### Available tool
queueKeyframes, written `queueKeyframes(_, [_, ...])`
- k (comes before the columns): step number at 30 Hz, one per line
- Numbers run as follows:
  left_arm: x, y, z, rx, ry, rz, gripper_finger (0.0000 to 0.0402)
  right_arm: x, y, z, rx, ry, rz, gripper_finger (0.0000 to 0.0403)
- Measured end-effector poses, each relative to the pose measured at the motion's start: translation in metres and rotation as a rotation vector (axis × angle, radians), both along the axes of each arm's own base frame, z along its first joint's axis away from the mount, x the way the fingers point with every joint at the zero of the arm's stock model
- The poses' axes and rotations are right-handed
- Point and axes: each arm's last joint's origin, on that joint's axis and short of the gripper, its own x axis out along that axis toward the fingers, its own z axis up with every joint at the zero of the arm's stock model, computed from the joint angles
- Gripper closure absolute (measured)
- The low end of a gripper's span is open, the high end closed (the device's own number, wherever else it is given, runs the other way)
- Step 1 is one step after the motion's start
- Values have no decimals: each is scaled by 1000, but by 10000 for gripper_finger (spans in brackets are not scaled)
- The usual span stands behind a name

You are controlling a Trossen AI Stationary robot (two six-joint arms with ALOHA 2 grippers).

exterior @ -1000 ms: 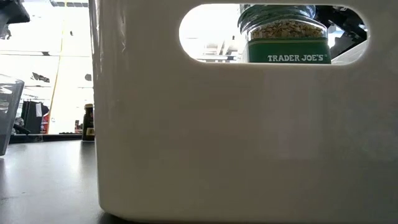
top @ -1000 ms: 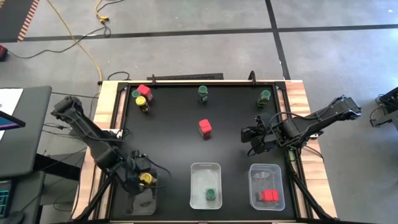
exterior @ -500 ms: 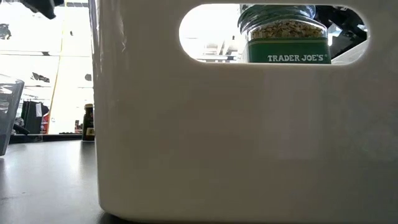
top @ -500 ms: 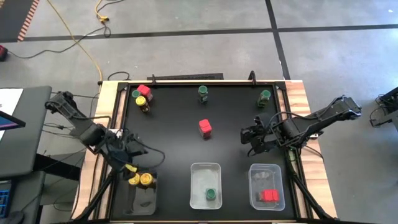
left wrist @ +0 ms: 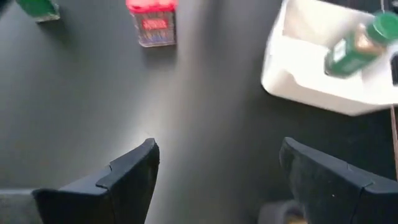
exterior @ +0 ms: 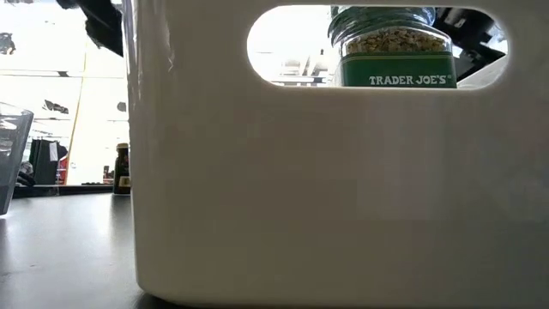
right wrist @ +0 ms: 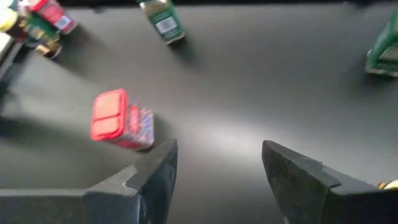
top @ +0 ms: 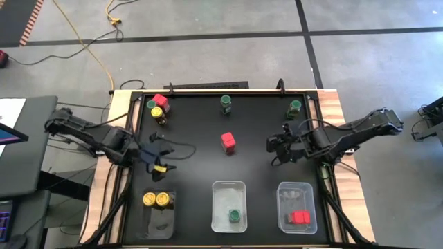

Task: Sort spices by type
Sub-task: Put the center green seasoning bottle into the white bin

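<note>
My left gripper (top: 162, 158) (left wrist: 217, 155) is open above the table's left side, between the far-left jar cluster and the left tray, holding nothing. My right gripper (top: 273, 149) (right wrist: 219, 149) is open right of the lone red-lidded jar (top: 228, 142) (right wrist: 118, 119), apart from it. A red-, a green- and a yellow-lidded jar (top: 158, 107) stand clustered at the far left. Two green-lidded jars (top: 225, 104) (top: 295, 106) stand along the far edge. Two yellow-lidded jars (top: 156, 200) stand in the left tray, a green one (top: 235, 216) (exterior: 392, 47) in the middle tray, a red one (top: 300, 218) in the right tray.
Three trays line the near edge: left (top: 158, 225), middle (top: 223, 197), right (top: 294, 194). The middle tray's wall (exterior: 300, 189) fills the low view. Bare black table lies between the jars and the trays. Wooden rails border the table's left and right sides.
My left gripper has let go of a yellow-lidded jar in the left tray, risen out of it and moved toward the far edge. That jar now stands beside the other yellow one. My right gripper has shifted slightly toward the far edge.
</note>
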Motion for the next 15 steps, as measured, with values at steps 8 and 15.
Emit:
queueKeyframes(8, [0, 28, -5, -5, -27, 130, 82, 4, -42, -1, -21, 174, 37, 93])
queueKeyframes(15, [1, 43, -11, 5, -18, 211, 82, 8, -83, 4, -83, 205, 61, 8])
